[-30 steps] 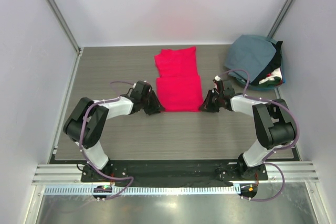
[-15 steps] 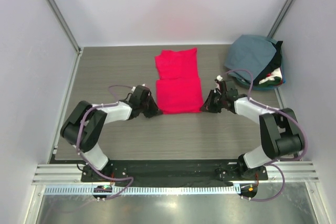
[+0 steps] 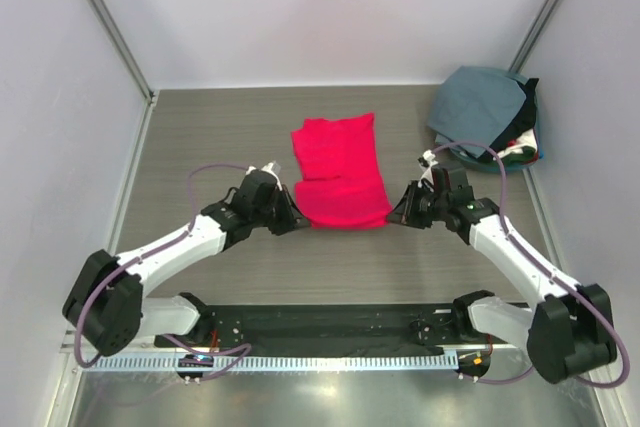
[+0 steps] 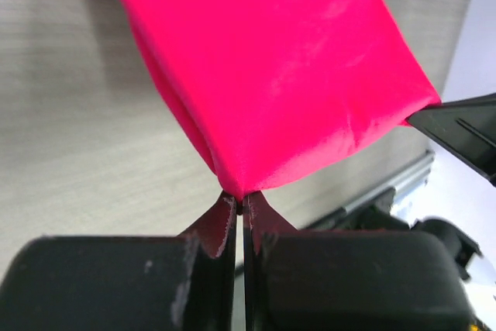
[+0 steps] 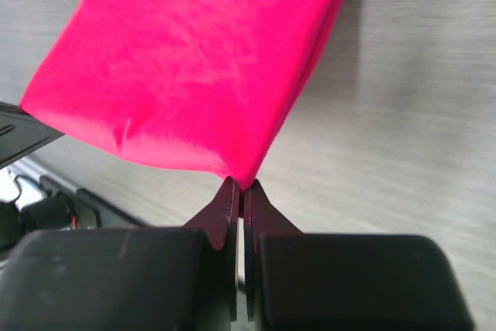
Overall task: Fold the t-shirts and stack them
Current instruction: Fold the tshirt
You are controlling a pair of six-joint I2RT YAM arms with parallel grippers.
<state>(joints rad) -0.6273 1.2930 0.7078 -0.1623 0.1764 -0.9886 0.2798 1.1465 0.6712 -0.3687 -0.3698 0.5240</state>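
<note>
Left hand (image 4: 240,205) is pinched shut on the near left corner of the red t-shirt (image 3: 338,169), fingertips meeting with only a nip of cloth between them. My right hand (image 5: 241,189) is clamped the same way on the near right corner. Between my two hands the near edge is raised off the desk (image 3: 190,137); both wrist views show the cloth in two layers, with shadow on the wood beneath. The far part of the shirt lies flat near the middle of the desk, a narrow strip running away from me with a crease across its middle. A heap of t-shirts (image 3: 520,142) sits in the far right corner, well apart from the red one. A grey-blue t-shirt (image 3: 478,107) lies on top of it, with dark and white cloth showing at its right edge.
</note>
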